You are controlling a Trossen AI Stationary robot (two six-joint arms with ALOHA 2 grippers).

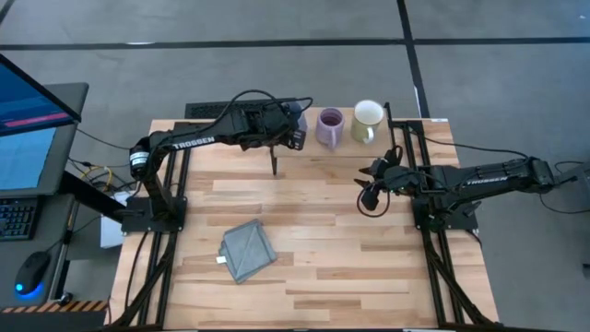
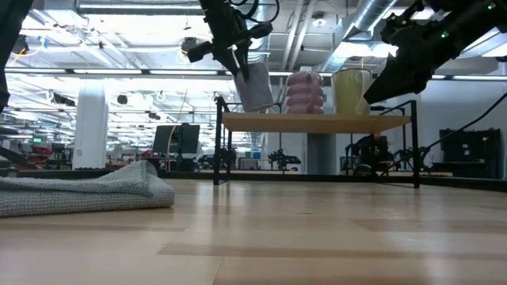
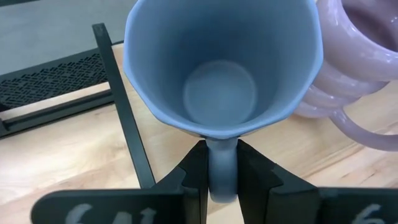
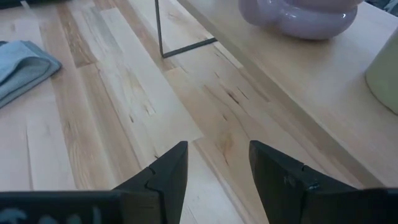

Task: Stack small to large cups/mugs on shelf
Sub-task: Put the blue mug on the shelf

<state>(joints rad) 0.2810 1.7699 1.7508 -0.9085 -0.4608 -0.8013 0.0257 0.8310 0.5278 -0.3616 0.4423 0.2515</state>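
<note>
The dusty blue mug [image 3: 224,68] is held by my left gripper [image 1: 288,129], which is shut on it at the shelf's left end [image 2: 238,121]. In the low view the blue mug [image 2: 255,85] is tilted just over the board. The lavender mug [image 1: 329,127] and the cream mug [image 1: 368,120] stand by their bases on the light-wood shelf [image 2: 317,123]. My right gripper [image 1: 369,195] is open above the tabletop in front of the shelf, holding nothing. Its wrist view shows the open right gripper [image 4: 217,168] below the lavender mug [image 4: 305,15]. My left gripper pinches the blue mug's handle [image 3: 222,168] between its two fingers [image 3: 196,174], one on each side of the loop. It comes slanting down from above and from the table's left. The mug hangs tilted below it; whether its base touches the shelf I cannot tell.
A grey-blue folded cloth [image 1: 247,251] lies on the near-left part of the plank tabletop [image 1: 369,267]. The shelf's thin black legs [image 4: 159,28] stand on the table's far part. A monitor, keyboard and mouse sit beyond the table's left edge.
</note>
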